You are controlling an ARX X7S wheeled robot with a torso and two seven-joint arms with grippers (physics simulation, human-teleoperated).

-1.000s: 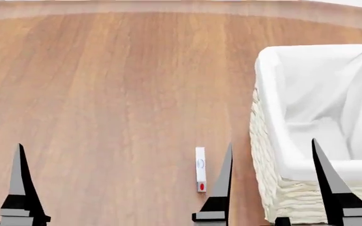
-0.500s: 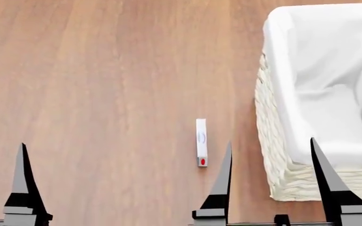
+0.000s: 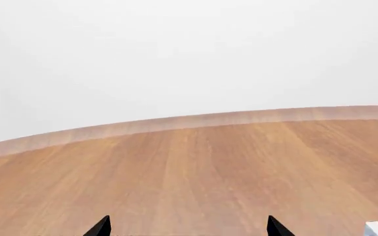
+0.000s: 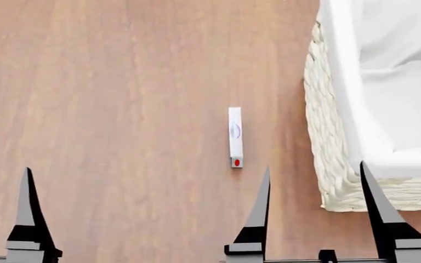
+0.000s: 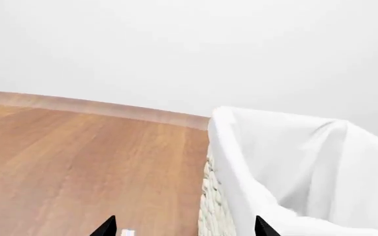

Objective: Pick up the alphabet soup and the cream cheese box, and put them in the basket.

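The cream cheese box (image 4: 234, 137), a thin white carton with a red dot at its near end, lies on the wooden surface left of the basket (image 4: 329, 137). The basket's woven wall and white liner fill the right of the head view. My right gripper (image 4: 314, 166) is open, nearer than both, and its fingertips straddle the basket's near left corner. The right wrist view shows the basket (image 5: 218, 211) ahead and the box (image 5: 127, 232) just inside one fingertip. My left gripper (image 3: 187, 231) is open and empty, with one finger (image 4: 29, 219) showing at the head view's left. The alphabet soup is out of view.
Bare wood surface (image 4: 123, 82) stretches left of the box and ahead of both grippers. Its far edge (image 3: 175, 122) meets a plain white background in the wrist views. The box's corner (image 3: 377, 229) shows at the edge of the left wrist view.
The head view has shifted: the box and basket now sit higher in the frame, and the surface's far edge has left the view. Both grippers hold the same places, still open.
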